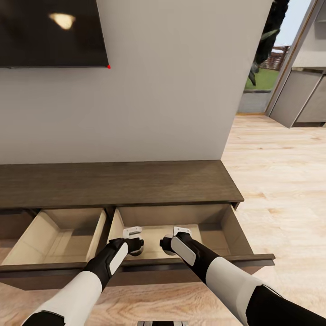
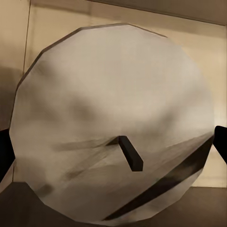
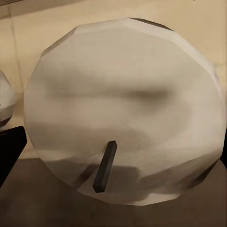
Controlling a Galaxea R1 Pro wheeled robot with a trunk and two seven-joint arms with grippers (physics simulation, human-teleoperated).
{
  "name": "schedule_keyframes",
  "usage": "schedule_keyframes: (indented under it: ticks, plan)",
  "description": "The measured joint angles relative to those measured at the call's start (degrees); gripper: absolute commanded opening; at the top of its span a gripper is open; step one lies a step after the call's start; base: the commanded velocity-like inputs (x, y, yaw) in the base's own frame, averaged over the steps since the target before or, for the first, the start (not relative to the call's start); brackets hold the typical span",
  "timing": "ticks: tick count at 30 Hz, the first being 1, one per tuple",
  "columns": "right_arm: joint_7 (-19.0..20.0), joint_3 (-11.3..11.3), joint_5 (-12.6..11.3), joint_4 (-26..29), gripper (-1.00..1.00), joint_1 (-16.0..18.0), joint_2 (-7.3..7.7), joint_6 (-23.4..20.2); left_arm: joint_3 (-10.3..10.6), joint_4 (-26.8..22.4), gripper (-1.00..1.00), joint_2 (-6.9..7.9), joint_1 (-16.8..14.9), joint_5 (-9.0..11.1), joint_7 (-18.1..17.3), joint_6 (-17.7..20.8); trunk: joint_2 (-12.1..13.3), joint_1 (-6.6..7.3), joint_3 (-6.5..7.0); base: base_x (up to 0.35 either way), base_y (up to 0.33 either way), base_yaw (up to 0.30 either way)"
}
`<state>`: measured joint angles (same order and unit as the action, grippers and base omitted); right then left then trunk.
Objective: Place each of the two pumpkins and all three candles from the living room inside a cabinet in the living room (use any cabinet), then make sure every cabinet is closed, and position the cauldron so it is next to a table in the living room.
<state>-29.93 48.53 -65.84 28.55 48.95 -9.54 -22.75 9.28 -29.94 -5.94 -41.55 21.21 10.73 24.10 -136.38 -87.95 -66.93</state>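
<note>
The cabinet (image 1: 117,181) is a long, low dark-brown unit against the wall, and both of its pull-out fronts stand open, showing pale beige insides. My two grippers hang side by side over the right-hand compartment (image 1: 213,226). The left gripper (image 1: 136,246) is shut on a white candle (image 2: 113,104) with a short dark wick. The right gripper (image 1: 167,244) is shut on a second white candle (image 3: 127,94). Dark fingers (image 2: 4,151) flank each candle at its sides. The left-hand candle's edge (image 3: 4,99) shows in the right wrist view. Pumpkins and cauldron are out of view.
A dark television (image 1: 50,31) hangs on the white wall above the cabinet. The left compartment (image 1: 59,235) holds nothing visible. Light wood floor (image 1: 280,181) stretches to the right toward grey kitchen units (image 1: 303,97) and a glass door.
</note>
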Motion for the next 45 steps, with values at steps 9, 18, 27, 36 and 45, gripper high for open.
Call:
schedule_keyframes:
  ticks: [9, 18, 27, 36, 45]
  plan:
    - [0.1, 0.0, 0.1, 0.3, -1.00, 0.0, 0.00, 1.5, 0.1, 0.0, -1.00, -0.08, 0.0, -0.1, 0.0, -0.1, 0.0, 0.00, 0.00, 0.000, 0.000, 0.000]
    - [0.2, 0.0, 0.1, 0.3, -1.00, 0.0, 0.02, 2.1, 0.1, 0.0, -1.00, -0.08, 0.0, -0.1, 0.0, -0.1, -0.4, -0.22, -0.18, 0.000, 0.000, 0.000]
    - [2.1, 0.0, 0.1, -0.1, -1.00, 0.0, 0.01, 2.1, 0.1, 0.0, -1.00, -0.23, 0.0, -0.1, 0.1, -0.1, -2.0, -1.10, -0.90, 0.000, 0.000, 0.000]
    - [2.3, 0.0, 0.1, -0.2, -1.00, 0.0, 0.01, 3.1, 0.1, 0.0, -1.00, -0.26, 0.0, -0.1, 0.2, -0.1, -2.0, -1.10, -0.90, 0.000, 0.000, 0.000]
    - [2.3, 0.0, 0.1, -0.3, -1.00, 0.0, 0.01, 3.2, 0.1, 0.0, 1.00, -0.26, 0.0, -0.2, 0.8, 0.0, -2.0, -1.10, -0.90, 0.000, 0.000, 0.000]
